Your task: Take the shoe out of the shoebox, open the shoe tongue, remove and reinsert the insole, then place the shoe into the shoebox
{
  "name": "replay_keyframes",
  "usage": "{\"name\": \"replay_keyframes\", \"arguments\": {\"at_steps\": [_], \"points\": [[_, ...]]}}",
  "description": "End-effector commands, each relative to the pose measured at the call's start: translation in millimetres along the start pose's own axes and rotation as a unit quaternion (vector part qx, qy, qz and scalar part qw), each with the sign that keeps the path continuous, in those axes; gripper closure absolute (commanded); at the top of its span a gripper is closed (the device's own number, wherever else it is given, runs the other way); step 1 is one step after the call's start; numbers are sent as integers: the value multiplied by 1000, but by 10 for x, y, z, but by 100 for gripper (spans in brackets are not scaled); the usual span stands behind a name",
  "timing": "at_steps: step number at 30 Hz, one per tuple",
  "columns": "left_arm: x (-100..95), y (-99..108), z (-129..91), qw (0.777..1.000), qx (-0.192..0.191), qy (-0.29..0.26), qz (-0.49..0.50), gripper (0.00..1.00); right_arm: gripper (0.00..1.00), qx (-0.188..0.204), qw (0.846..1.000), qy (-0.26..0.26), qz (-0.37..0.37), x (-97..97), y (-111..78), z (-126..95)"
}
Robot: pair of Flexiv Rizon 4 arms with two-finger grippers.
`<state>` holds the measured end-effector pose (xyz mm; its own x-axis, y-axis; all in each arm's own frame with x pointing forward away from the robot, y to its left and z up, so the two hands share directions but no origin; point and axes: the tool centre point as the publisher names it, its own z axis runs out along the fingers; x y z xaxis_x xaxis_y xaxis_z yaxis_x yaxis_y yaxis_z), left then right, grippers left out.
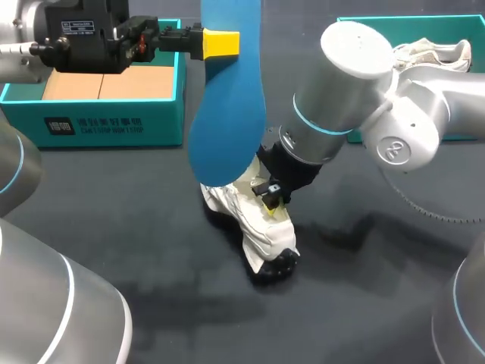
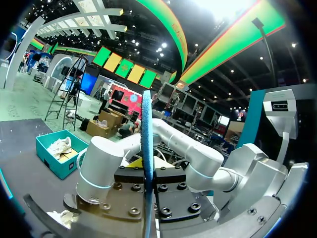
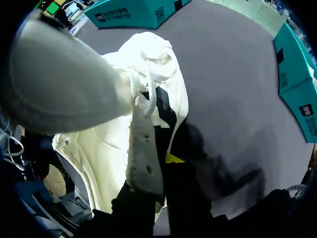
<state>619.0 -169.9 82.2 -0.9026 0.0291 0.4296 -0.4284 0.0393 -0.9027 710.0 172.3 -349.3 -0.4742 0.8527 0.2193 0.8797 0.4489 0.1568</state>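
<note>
**insole's out, shoe's pinned: notes on how this stuff handles**

our left hand (image 1: 220, 43) is clamped on the blue insole (image 1: 227, 114) around its middle. it holds the insole up so it hangs lengthwise over the white shoe (image 1: 254, 227). from the left wrist we see the insole edge-on, really thin, squeezed flat between both fingers.

our right hand (image 1: 271, 199) is down at the shoe, pinched shut on the upper at the lace edge, right by the tongue. the shoe sits on the counter (image 1: 364, 303), looking a bit tilted, out of the teal shoebox (image 1: 114, 114) behind it.

handling guesses: the insole looks like light, bendy foam, so gripping the middle lets the free ends flop. we'd feed one free end in first and let it curve along the inside of the shoe.

the shoe looks soft up top and stiffer at the sole, so a pinch on the upper mostly stretches cloth. that keeps the mouth open but probably won't stop the shoe sliding. the laces look loose and could snag.
</note>
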Motion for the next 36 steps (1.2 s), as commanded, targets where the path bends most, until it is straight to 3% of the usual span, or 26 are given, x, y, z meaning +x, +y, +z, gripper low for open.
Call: {"name": "replay_keyframes", "arguments": {"at_steps": [1, 13, 36], "points": [[-5, -4, 14, 1000, -1, 0, 0, 100, 100, -36, 997, -18, 69, 66, -95, 4], [-5, -4, 14, 1000, -1, 0, 0, 100, 100, -42, 992, -5, 122, -6, -165, 182], [-5, -4, 14, 1000, -1, 0, 0, 100, 100, -30, 989, 18, 147, -161, -62, 424]]}}
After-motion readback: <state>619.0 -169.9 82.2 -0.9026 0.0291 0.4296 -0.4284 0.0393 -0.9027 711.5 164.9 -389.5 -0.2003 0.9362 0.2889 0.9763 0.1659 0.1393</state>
